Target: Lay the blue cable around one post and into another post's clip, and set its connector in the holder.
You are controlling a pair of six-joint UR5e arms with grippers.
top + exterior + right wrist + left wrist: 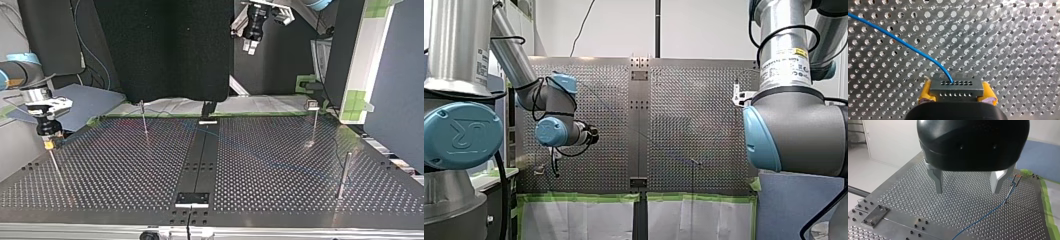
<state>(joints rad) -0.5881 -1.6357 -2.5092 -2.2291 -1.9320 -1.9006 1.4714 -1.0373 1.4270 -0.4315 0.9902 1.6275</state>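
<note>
My right gripper (956, 95) is shut on a grey connector block (955, 86), its yellow pads (925, 95) on either side. The blue cable (905, 45) leaves the block's top and curves away over the perforated plate. In the top view my right gripper (48, 142) hangs at the left, just above a thin post (56, 167). My left gripper (967, 183) is open, with nothing between its metal fingers (936, 181), and is raised well above the table (250, 47). The cable (988, 213) lies on the plate ahead of it, running to the far connector (1016, 179).
Thin upright posts stand on the plate: one at the back left (144, 122), one with a clip on top at the back right (313, 122), and one near the right front (343, 175). A dark centre strip (200, 160) divides the table. Green tape (584, 197) edges it.
</note>
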